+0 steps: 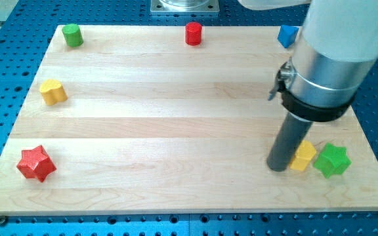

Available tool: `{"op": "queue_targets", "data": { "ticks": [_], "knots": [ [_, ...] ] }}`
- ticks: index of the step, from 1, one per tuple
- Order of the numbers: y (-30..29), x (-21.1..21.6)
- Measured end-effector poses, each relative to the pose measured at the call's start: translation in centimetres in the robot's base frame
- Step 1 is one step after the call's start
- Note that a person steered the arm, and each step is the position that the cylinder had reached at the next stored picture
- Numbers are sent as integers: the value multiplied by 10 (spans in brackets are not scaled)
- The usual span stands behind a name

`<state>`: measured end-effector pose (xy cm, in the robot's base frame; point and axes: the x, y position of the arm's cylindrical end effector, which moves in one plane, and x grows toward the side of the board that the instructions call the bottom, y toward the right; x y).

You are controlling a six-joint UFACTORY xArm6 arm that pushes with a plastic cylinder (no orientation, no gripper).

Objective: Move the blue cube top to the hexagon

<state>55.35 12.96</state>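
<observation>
The blue triangular block sits at the board's top right corner. A yellow hexagon block lies near the bottom right, touching a green star on its right. My tip stands on the board right against the yellow hexagon's left side, far below the blue triangular block.
A green cylinder is at the top left, a red cylinder at the top middle, a yellow heart at the left, a red star at the bottom left. The wooden board lies on a blue perforated table.
</observation>
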Motion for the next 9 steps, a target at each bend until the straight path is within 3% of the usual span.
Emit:
{"op": "queue_targets", "data": {
  "ticks": [1,2,4,5,6,7,9],
  "knots": [
    [-20,-71],
    [17,-150],
    [197,-163],
    [185,-114],
    [118,-89],
    [127,-133],
    [76,-134]
  ]
}}
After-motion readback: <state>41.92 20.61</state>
